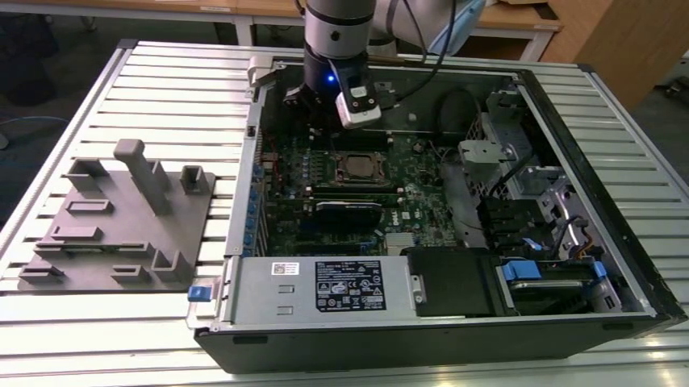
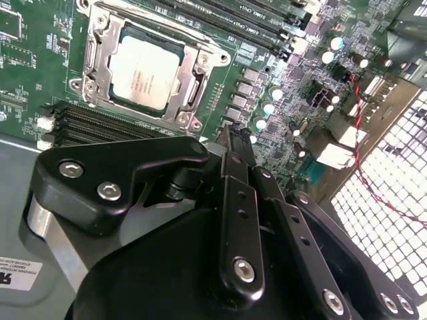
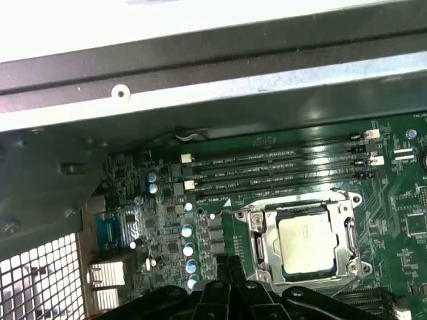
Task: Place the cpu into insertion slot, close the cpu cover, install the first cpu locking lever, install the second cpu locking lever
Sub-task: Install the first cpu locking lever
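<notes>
The computer case (image 1: 431, 351) lies open on the slatted table (image 1: 140, 81), and the green motherboard (image 1: 422, 187) covers its floor. The gripper (image 3: 227, 270) hangs over the board by the row of capacitors, near the insertion slot (image 1: 337, 169) and touching nothing. Its jaws look closed on nothing. The cpu cover (image 3: 264, 239) appears folded down over the slot. Through its window the cpu (image 2: 143, 72) lies flat and square, near the middle of the board. Whether either locking lever is latched I cannot tell.

I judge the levers to be the work in hand. Doing it well means pressing on the lever's end alone, low and slow, clear of the memory slots (image 3: 280, 167) alongside the socket.

The exterior view gives the arm's place over the case and the grey fixture tray (image 1: 108, 234) beside it. The wrist views give the chip's seat in its frame and the fingertips' line to the socket.
</notes>
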Robot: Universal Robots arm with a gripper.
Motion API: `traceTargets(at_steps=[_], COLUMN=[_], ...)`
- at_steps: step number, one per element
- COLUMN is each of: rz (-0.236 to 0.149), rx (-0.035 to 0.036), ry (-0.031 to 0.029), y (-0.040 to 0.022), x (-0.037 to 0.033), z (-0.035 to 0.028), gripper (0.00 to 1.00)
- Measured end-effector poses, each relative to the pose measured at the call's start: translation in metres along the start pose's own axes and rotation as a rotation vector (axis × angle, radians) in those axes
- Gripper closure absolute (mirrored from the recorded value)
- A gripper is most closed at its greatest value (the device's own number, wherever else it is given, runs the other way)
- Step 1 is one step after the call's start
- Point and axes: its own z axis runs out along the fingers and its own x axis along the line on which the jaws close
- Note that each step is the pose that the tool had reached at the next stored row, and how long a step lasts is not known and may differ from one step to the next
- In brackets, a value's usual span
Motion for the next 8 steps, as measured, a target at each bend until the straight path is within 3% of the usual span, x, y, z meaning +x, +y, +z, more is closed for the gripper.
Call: traceTargets(at_steps=[2,6,7,8], rz=[0.0,-0.001,-0.001,-0.001], rx=[-0.0014,-0.0141,-0.0195,-0.0301], ry=[0.0003,0.0022,0.003,0.0046], y=[-0.0002,-0.0009,-0.001,-0.0011], x=[0.0009,0.0055,0.0062,0.0066], z=[0.0002,0.0005,0.0005,0.0005], gripper=[0.89,0.89,0.89,0.89])
